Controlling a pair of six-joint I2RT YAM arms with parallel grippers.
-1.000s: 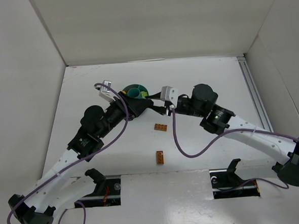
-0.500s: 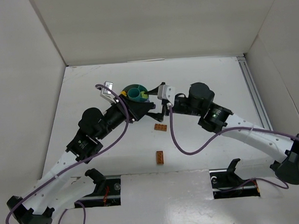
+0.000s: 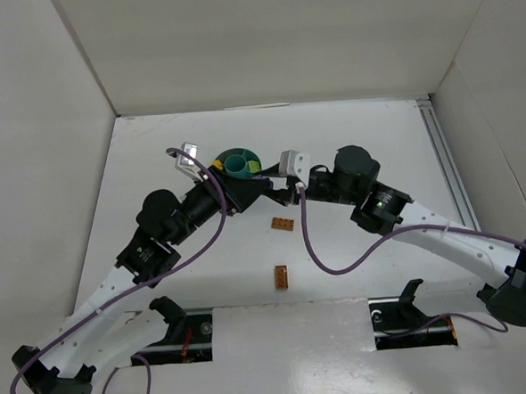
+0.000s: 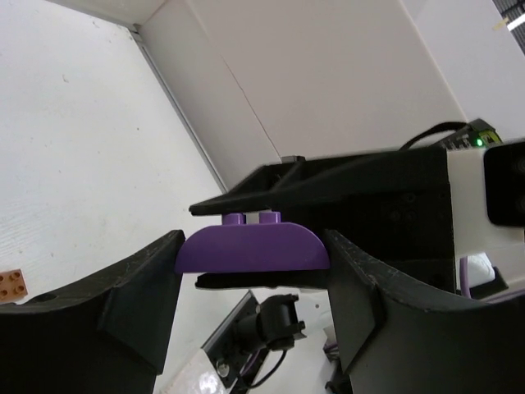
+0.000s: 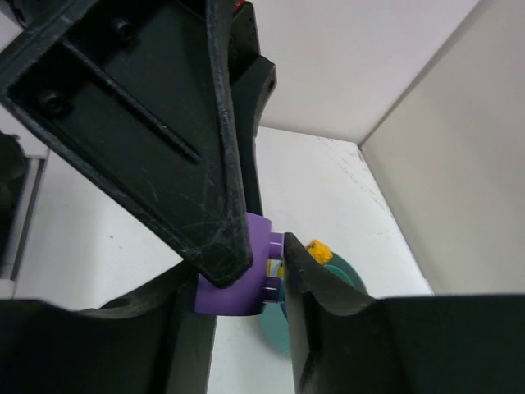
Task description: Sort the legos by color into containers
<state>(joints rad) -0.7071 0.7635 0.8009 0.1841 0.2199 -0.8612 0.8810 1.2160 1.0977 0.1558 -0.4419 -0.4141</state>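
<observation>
A purple brick (image 4: 250, 249) with a rounded edge is held in the air between both grippers, just right of the teal dish (image 3: 236, 159). My left gripper (image 3: 264, 187) is shut on the brick's two ends. My right gripper (image 3: 283, 189) is shut on it across its studs and underside; the brick also shows in the right wrist view (image 5: 239, 296). From above, the fingers hide the brick. A yellow brick (image 5: 318, 250) lies in the dish (image 5: 349, 279). Two orange bricks (image 3: 283, 223) (image 3: 281, 276) lie on the table nearer the arm bases.
White walls close the table at the back and both sides. A metal rail (image 3: 447, 163) runs along the right edge. One orange brick shows at the left edge of the left wrist view (image 4: 11, 285). The two arms meet tip to tip beside the dish.
My right gripper opened wide half a second ago and has now closed on the purple brick held by my left gripper. Both arms shifted only slightly.
</observation>
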